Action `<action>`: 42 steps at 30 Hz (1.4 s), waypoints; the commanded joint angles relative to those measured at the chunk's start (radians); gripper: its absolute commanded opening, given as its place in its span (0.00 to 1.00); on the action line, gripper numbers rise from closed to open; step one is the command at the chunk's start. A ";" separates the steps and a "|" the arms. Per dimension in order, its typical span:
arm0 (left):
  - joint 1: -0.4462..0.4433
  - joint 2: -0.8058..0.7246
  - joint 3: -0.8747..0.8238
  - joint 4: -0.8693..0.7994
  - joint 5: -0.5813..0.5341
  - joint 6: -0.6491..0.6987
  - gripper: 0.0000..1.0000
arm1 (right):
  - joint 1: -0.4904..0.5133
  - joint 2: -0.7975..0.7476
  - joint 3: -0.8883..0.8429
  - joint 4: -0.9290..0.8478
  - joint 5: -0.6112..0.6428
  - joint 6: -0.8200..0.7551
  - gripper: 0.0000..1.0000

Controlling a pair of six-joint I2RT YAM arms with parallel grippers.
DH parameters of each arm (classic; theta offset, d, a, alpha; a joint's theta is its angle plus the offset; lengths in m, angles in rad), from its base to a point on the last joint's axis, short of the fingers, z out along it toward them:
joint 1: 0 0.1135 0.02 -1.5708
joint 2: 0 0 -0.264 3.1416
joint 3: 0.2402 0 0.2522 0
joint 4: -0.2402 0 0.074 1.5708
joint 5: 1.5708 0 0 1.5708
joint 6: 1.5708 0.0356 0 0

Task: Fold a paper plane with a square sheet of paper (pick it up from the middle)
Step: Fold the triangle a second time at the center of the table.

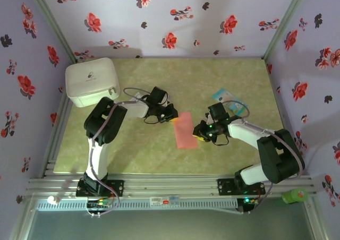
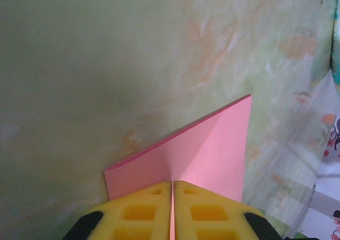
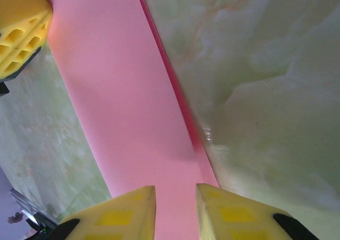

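Paper [image 1: 185, 129], edge hidden in clenched left pincer [image 2: 172, 184]; right pincer [image 3: 176, 192] released over it

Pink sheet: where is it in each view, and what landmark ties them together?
Top external: pink sheet mid-frame, a slanted folded strip between left gripper and right gripper.
Left wrist: sheet at bottom centre, extending up and right from the shut left gripper.
Right wrist: sheet is a wide band from the top down between the right gripper's parted fingers.
Landmark: left gripper's yellow fingers on the sheet's end.
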 commanded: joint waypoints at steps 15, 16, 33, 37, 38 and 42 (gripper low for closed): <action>0.004 0.040 0.016 -0.021 0.008 0.067 0.10 | -0.010 0.026 -0.014 0.108 -0.114 0.046 0.38; 0.004 0.042 0.028 -0.030 0.010 0.079 0.10 | -0.016 0.031 -0.009 0.116 -0.122 0.046 0.37; 0.004 0.075 0.171 -0.074 0.029 0.144 0.12 | -0.086 0.131 -0.030 0.370 -0.233 0.124 0.32; 0.004 0.008 0.149 -0.044 0.027 0.141 0.19 | -0.089 0.145 -0.042 0.389 -0.237 0.129 0.29; 0.004 -0.010 0.142 -0.036 0.027 0.142 0.22 | -0.088 0.150 -0.044 0.399 -0.242 0.131 0.28; 0.000 -0.110 0.078 0.025 0.021 0.168 0.33 | -0.088 0.162 -0.055 0.421 -0.257 0.139 0.26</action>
